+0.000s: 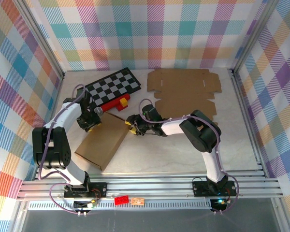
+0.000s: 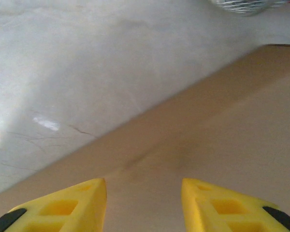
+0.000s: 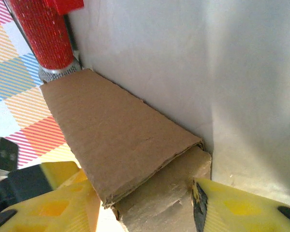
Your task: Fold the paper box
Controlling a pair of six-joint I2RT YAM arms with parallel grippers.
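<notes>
Paper box (image 1: 104, 145) lies near-left to far-right, far end between jaws of right gripper (image 3: 145, 193), whether clamped I cannot tell; left gripper (image 2: 144, 187) open above its left edge.

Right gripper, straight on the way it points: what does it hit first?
The cardboard box: its folded corner sits between the jaws of the right gripper, so contact is likely immediate. The red cylinder lies further behind.

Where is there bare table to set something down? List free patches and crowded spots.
Free: the near stretch between the folded box, the right arm and the front edge; also the patch between that arm, the flat cardboard sheet and the right wall. Crowded: the middle-left, where checkerboard, red object, left gripper and right gripper crowd the box.
</notes>
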